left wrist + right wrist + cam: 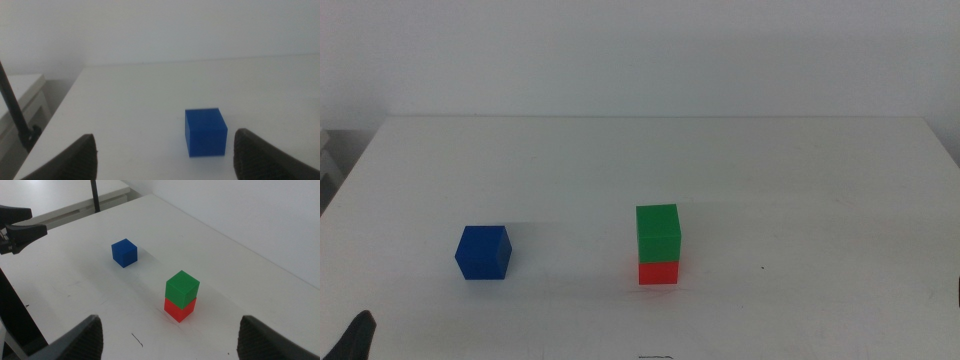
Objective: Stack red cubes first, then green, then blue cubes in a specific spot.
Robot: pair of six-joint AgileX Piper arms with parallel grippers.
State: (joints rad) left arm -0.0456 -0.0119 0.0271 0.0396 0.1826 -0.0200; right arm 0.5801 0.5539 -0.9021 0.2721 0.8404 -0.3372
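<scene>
Two cubes are already stacked and one is left, so the step in hand is, I judge, to fetch the blue cube [483, 252] and put it on top. Nearest to the camera in the middle view, the left gripper [355, 340] shows only a dark tip at about 7 o'clock, low at the table's [800, 170] edge; its wrist view shows the jaws spread wide with nothing between them. A little farther, at about 8 o'clock, sits the blue cube alone on the white table, well apart from the stack. The green cube [658, 232] rests on the red cube [658, 272] close to the centre (its edges look slightly turned against the red ones). The right gripper [167, 345] waits outside the middle view, jaws open and empty. To do this well, the left gripper should come straight down, close on two flat faces, then release gently and centred.
</scene>
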